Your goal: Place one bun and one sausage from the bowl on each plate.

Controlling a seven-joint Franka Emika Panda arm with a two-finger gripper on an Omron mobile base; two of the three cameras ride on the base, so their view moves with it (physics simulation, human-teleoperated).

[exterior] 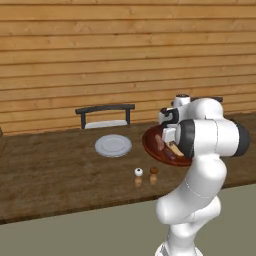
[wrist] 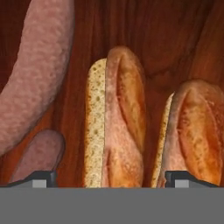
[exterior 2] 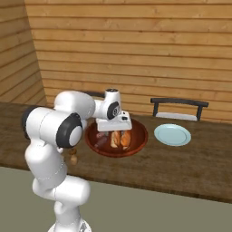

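1. Tool (wrist: 111, 179) hangs low inside the bowl (exterior 2: 141, 136), fingers spread wide either side of a bun (wrist: 116, 127); nothing pinched yet.
2. Bowl sits on the desk (exterior: 50, 170). It holds a second bun (wrist: 192, 131) just beside the first, plus two sausages (wrist: 39, 74) on the other side.
3. Plate (exterior: 113, 145) lies bare on the desk, just beside the bowl, near a chair (exterior: 105, 115).
4. Risk: one fingertip (wrist: 183, 178) stands close to the second bun; closing may snag or drag it.
5. Risk: soft bun may deform or slip if gripped off-centre.
6. Risk: salt and pepper shakers (exterior: 146, 176) stand near the bowl; a low carry could topple them.
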